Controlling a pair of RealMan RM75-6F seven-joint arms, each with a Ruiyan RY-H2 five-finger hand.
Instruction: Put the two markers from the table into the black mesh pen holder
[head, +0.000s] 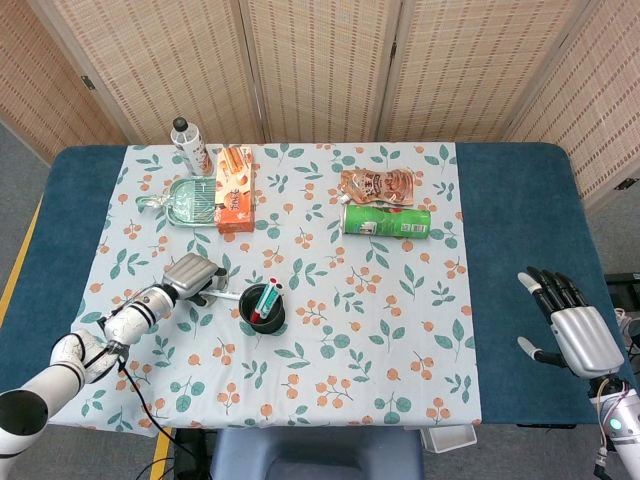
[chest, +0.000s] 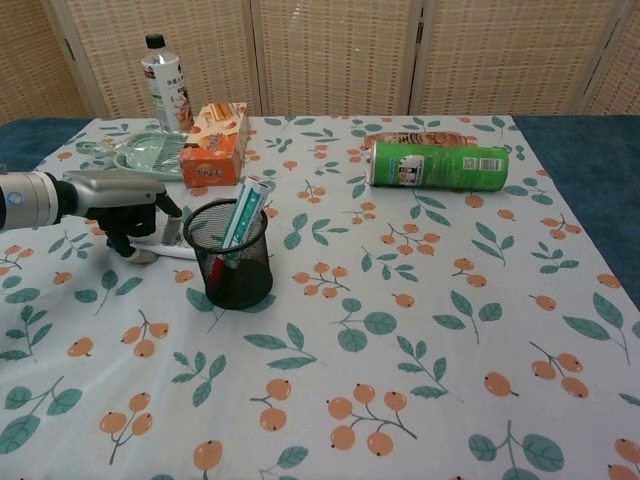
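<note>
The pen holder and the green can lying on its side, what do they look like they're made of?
The pen holder looks like black wire mesh, probably metal with a matte finish: you can see the markers through its wall. The green can looks like a glossy printed cardboard tube, though plastic is possible.

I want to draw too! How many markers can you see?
2. One marker stands in the black mesh pen holder; the other marker is held in the left hand, down at the table. The holder may hide more.
</note>
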